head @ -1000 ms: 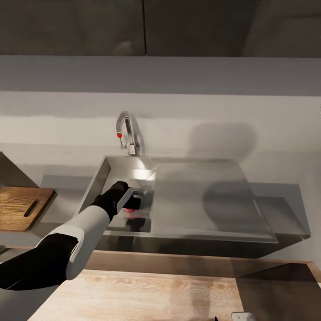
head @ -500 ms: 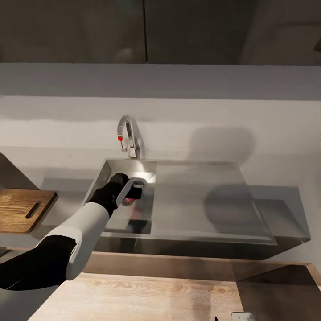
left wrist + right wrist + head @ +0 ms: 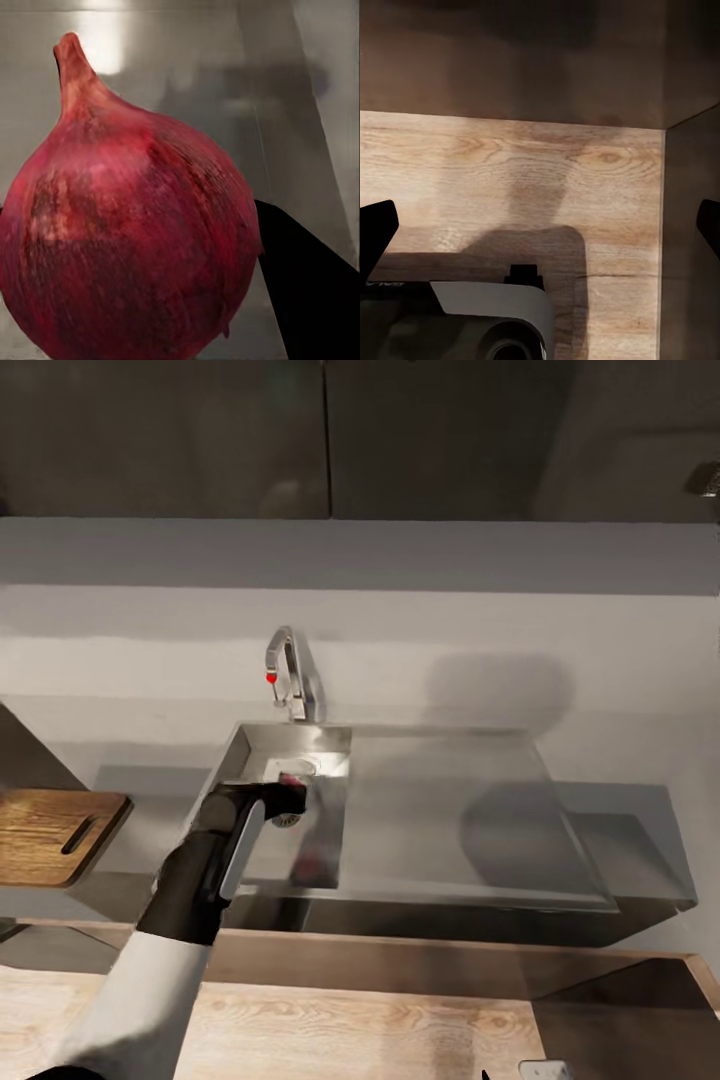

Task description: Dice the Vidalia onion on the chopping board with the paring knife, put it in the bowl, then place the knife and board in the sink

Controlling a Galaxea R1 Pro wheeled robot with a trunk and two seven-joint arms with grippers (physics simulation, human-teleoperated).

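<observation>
Left gripper (image 3: 290,792) was clamped on the Vidalia onion (image 3: 127,240), holding it above the basin of the sink (image 3: 450,830), close to the round drain (image 3: 291,768) and under the tap (image 3: 290,675); judged as the lift-out step, onion clear of the basin floor so it could travel. In the left wrist view the onion sat stem up with one dark finger (image 3: 300,292) pressed on its side, steel floor behind. Chopping board (image 3: 50,835) lay flat on the countertop (image 3: 140,785) off the sink's left edge, apart from it, handle slot toward the sink, likely the drop target. Right gripper (image 3: 540,225) hung over a wood-grain floor (image 3: 510,172), fingers spread wide, nothing between them, idle. Faint white lettering on that gripper's body, too small to read; no other labels seen
</observation>
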